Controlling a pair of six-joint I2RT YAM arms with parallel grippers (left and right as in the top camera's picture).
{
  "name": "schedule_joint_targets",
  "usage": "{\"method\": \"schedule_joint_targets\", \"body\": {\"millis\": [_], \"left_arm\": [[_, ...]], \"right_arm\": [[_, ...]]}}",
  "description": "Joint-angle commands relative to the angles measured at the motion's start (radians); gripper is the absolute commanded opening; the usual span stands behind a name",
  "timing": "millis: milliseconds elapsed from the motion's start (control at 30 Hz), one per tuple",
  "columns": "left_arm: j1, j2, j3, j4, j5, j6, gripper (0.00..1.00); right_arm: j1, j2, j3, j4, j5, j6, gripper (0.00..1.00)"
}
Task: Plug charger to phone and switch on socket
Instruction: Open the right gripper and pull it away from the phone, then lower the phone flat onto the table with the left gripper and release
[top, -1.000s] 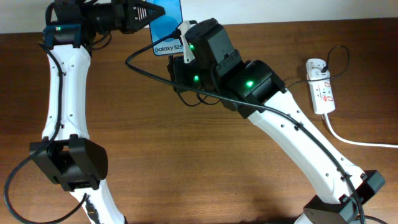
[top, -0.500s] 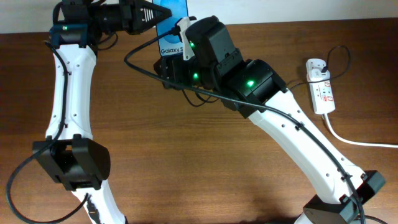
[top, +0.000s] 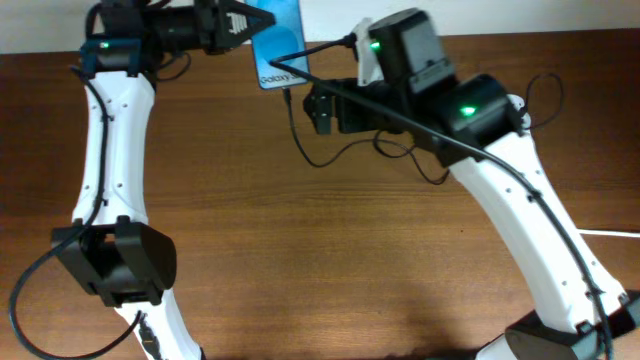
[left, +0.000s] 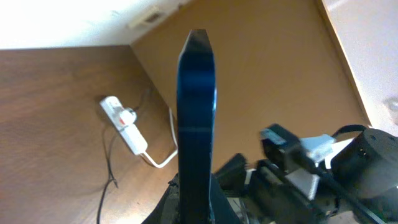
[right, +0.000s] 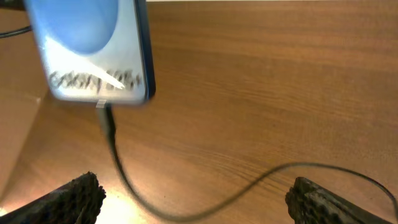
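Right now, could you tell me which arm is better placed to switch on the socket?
Right: the right gripper is open, empty and on the side of the socket; the left gripper holds the phone.

Beyond the fingers of the right gripper, the phone was blurred — text unreadable, far end cut off; the socket switch was out of view.

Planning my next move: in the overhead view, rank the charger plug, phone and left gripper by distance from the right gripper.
1. The charger plug, just left of the right gripper.
2. The phone, up and left.
3. The left gripper, farthest, top left, shut on the phone.
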Motion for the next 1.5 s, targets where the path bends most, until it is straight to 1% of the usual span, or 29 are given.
{"method": "schedule_joint_targets", "body": {"millis": [0, 67, 100, 133, 167, 200, 233, 267, 300, 367, 400, 433, 467, 500, 533, 600, 667, 733, 767, 833, 867, 1000, 1100, 1133, 1200, 1300, 1467], "left_arm": [[0.014, -0.015, 0.008, 0.005, -0.042, 0.017, 0.0], [0.014, -0.014, 0.008, -0.001, -0.057, 0.018, 0.0], [0.014, -0.012, 0.008, -0.01, -0.057, 0.039, 0.0], [0.013, -0.008, 0.008, -0.056, -0.066, 0.092, 0.0], [0.012, -0.004, 0.008, -0.131, -0.099, 0.127, 0.0], [0.007, 0.003, 0.008, -0.269, -0.17, 0.21, 0.0], [0.0, 0.011, 0.008, -0.373, -0.209, 0.282, 0.0], [-0.008, 0.021, 0.007, -0.439, -0.218, 0.338, 0.0], [-0.029, 0.044, 0.008, -0.523, -0.233, 0.41, 0.0], [-0.066, 0.074, 0.007, -0.608, -0.349, 0.472, 0.0], [-0.096, 0.097, 0.007, -0.647, -0.398, 0.541, 0.0], [-0.126, 0.119, 0.007, -0.667, -0.397, 0.583, 0.0], [-0.156, 0.141, 0.008, -0.672, -0.424, 0.594, 0.0], [-0.186, 0.157, 0.008, -0.671, -0.573, 0.593, 0.0], [-0.205, 0.168, 0.008, -0.675, -0.668, 0.592, 0.0], [-0.237, 0.202, 0.008, -0.676, -0.7, 0.593, 0.0], [-0.244, 0.232, 0.008, -0.661, -0.756, 0.591, 0.0], [-0.241, 0.274, 0.008, -0.657, -0.763, 0.571, 0.0], [-0.237, 0.309, 0.008, -0.636, -0.768, 0.568, 0.0], [-0.219, 0.349, 0.008, -0.584, -0.832, 0.51, 0.0], [-0.208, 0.365, 0.008, -0.564, -0.842, 0.5, 0.0], [-0.167, 0.373, 0.008, -0.538, -0.888, 0.492, 0.0], [-0.163, 0.388, 0.007, -0.581, -0.887, 0.48, 0.0], [-0.166, 0.404, 0.007, -0.605, -0.882, 0.449, 0.0], [-0.167, 0.434, 0.007, -0.647, -0.785, 0.445, 0.0], [-0.168, 0.438, 0.007, -0.675, -0.694, 0.445, 0.0], [-0.188, 0.439, 0.001, -0.672, -0.729, 0.44, 0.0]], "right_arm": [[-0.005, -0.045, 0.021, 0.002, -0.206, -0.142, 0.98], [-0.005, -0.045, 0.021, 0.002, -0.242, -0.141, 0.99], [-0.01, -0.047, 0.021, 0.001, -0.242, -0.139, 0.99], [-0.023, -0.051, 0.021, 0.001, -0.241, -0.128, 0.99], [-0.04, -0.055, 0.021, 0.0, -0.24, -0.11, 0.99], [-0.068, -0.063, 0.021, -0.005, -0.236, -0.09, 0.99], [-0.105, -0.068, 0.021, -0.019, -0.234, -0.063, 0.99], [-0.127, -0.069, 0.021, -0.029, -0.234, -0.05, 0.99], [-0.186, -0.069, 0.02, -0.06, -0.235, -0.023, 0.99], [-0.258, -0.069, 0.02, -0.128, -0.235, -0.023, 0.99], [-0.283, -0.069, 0.02, -0.162, -0.234, -0.035, 0.99], [-0.307, -0.069, 0.02, -0.192, -0.223, -0.036, 0.99], [-0.326, -0.069, 0.02, -0.219, -0.181, -0.035, 0.99], [-0.344, -0.067, 0.019, -0.251, -0.115, -0.035, 0.99], [-0.352, -0.064, 0.019, -0.278, -0.055, -0.032, 0.99], [-0.377, -0.054, 0.018, -0.317, 0.021, -0.032, 0.99], [-0.391, -0.037, 0.018, -0.333, 0.021, -0.032, 0.99], [-0.39, -0.011, 0.017, -0.343, 0.021, -0.032, 0.98], [-0.39, 0.0, 0.016, -0.343, 0.02, -0.032, 0.99], [-0.389, 0.018, 0.01, -0.344, 0.02, -0.032, 0.99], [-0.389, 0.023, 0.004, -0.343, 0.021, -0.032, 0.99], [-0.389, 0.037, 0.001, -0.342, 0.02, -0.032, 0.99], [-0.389, 0.05, 0.001, -0.337, 0.02, -0.032, 0.99], [-0.389, 0.053, 0.001, -0.335, 0.02, -0.032, 0.99], [-0.389, 0.053, 0.001, -0.335, 0.02, -0.032, 0.98], [-0.389, 0.053, 0.001, -0.335, 0.02, -0.032, 0.99], [-0.389, 0.053, 0.001, -0.335, 0.018, -0.032, 0.99]]}}
